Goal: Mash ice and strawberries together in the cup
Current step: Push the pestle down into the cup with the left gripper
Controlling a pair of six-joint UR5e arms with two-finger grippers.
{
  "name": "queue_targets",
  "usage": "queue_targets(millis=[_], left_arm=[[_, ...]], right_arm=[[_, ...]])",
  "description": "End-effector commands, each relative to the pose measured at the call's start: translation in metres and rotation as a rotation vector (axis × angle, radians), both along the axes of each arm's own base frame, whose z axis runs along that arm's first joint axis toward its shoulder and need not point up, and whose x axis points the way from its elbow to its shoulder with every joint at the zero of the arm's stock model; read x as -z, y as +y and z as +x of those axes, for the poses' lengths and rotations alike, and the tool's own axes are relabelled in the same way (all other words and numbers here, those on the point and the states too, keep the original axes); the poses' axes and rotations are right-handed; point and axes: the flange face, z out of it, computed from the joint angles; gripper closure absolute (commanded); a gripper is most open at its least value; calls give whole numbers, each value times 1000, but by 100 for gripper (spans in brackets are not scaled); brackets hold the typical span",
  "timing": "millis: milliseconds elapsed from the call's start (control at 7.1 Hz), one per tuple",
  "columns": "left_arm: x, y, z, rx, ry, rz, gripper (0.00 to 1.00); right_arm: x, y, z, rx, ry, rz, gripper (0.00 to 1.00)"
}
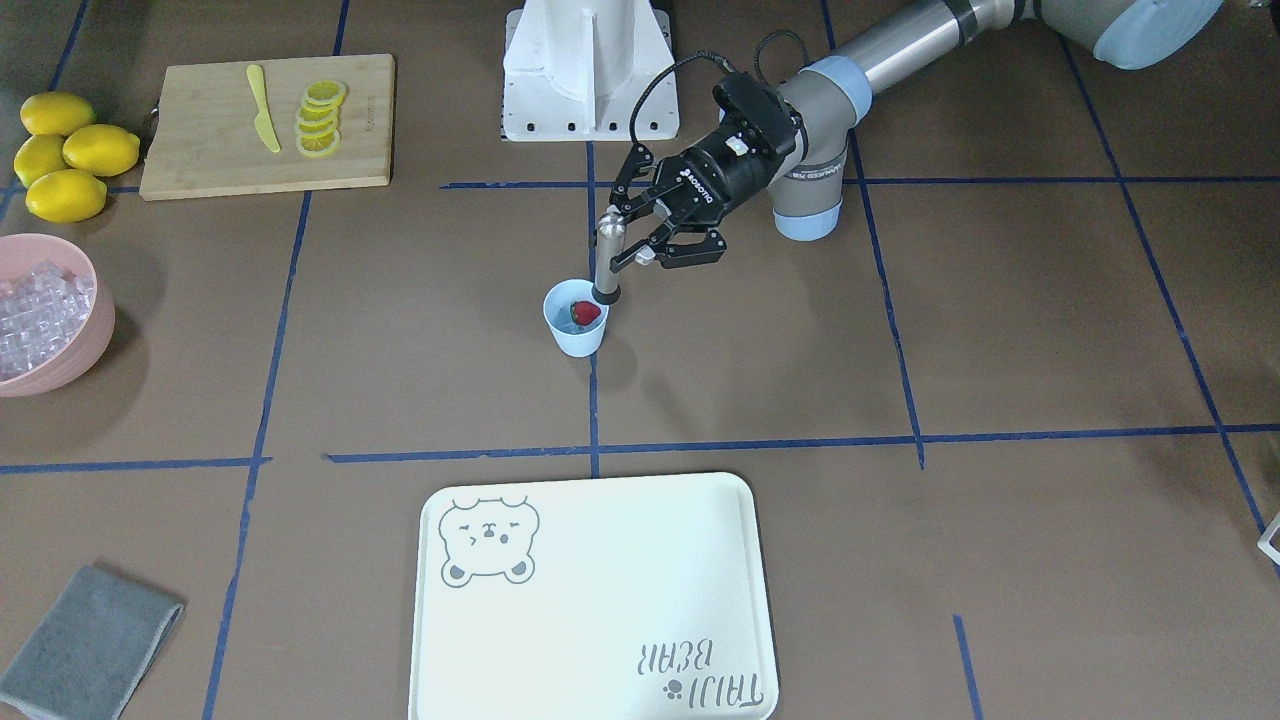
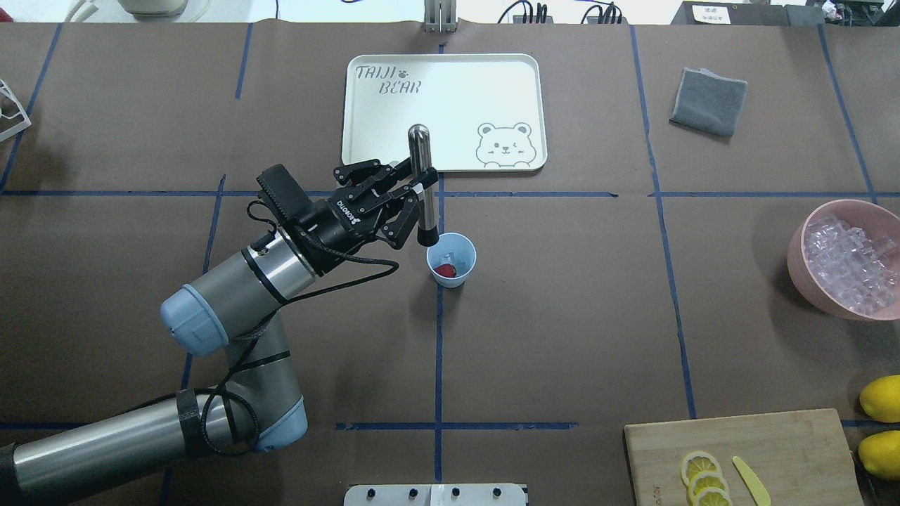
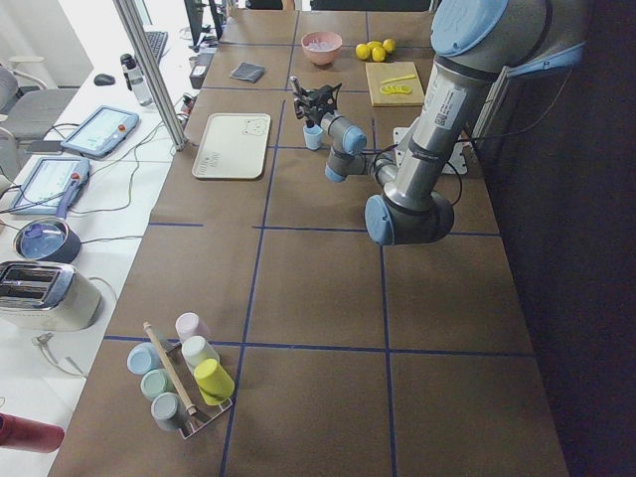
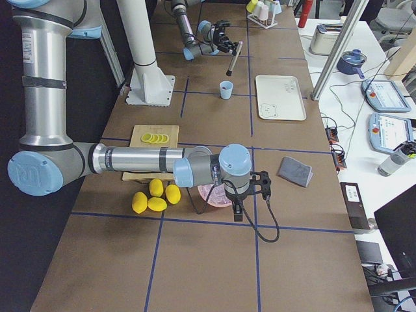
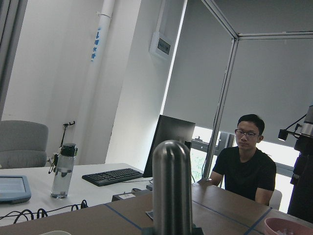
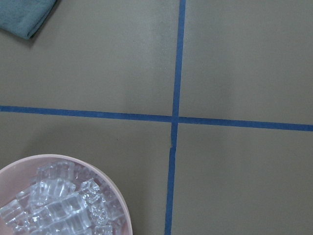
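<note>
The pale blue cup (image 1: 575, 338) (image 2: 451, 275) stands at the table's middle with a red strawberry (image 1: 587, 313) (image 2: 444, 270) in it. I cannot tell whether any ice lies in the cup. Loose ice (image 1: 40, 310) (image 2: 847, 263) (image 6: 58, 205) fills a pink bowl (image 1: 95, 335) (image 2: 798, 260). My left gripper (image 1: 625, 238) (image 2: 415, 191) is shut on a metal muddler (image 1: 607, 255) (image 2: 420, 169) (image 5: 171, 186), held upright with its black foot at the cup's rim. My right gripper (image 4: 260, 185) hangs beside the pink bowl. It shows only in the exterior right view, and it is open.
A white bear tray (image 1: 600, 590) (image 2: 443, 105) lies beyond the cup. A cutting board (image 1: 200, 150) (image 2: 773, 450) carries lemon slices and a yellow knife. Whole lemons (image 1: 65, 150) and a grey cloth (image 1: 85, 645) (image 2: 706, 102) lie on the robot's right side.
</note>
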Motion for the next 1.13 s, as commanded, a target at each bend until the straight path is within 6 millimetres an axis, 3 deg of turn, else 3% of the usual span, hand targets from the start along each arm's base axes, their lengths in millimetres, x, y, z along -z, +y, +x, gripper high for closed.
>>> queue_targets(millis=[0,423,986], left_arm=[[12,6,13,12,-9,-23,100],[12,3,30,51,-7,-64,100],[7,24,48,31,4,-80,100]], right_arm=[[0,0,0,0,0,0,1],[-2,1,-1,2,0,-3,1],[-5,2,-1,2,0,-9,1]])
